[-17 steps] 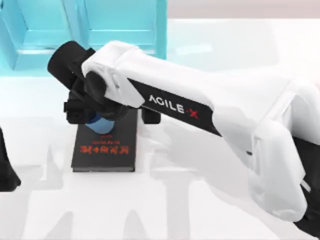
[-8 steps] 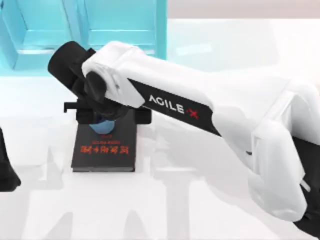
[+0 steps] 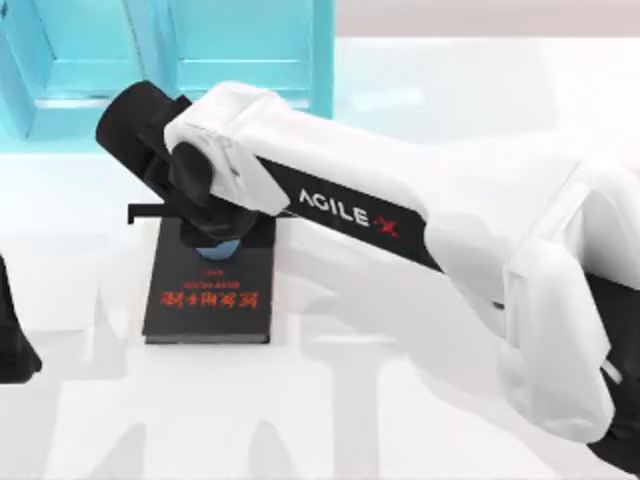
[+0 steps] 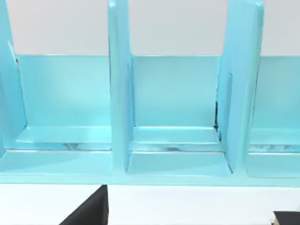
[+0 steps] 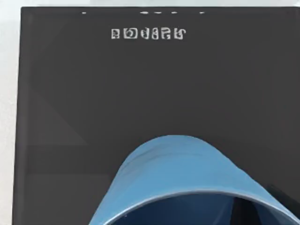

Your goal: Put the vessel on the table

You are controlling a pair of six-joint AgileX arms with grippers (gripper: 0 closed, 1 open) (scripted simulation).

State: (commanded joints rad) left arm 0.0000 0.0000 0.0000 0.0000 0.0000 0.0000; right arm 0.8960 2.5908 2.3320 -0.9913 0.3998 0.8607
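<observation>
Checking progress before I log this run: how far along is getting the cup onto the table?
Early stage. The right gripper is down over the light-blue cup, which stands on the black book; whether the grip is made cannot be told. Left: lift it off and set it on the white table. The left arm is parked at the table's left edge.

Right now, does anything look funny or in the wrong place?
Yes. The light-blue cup is on the black book, not on the white table where it belongs. The right gripper is right over it. Nothing looks spilled or broken.
</observation>
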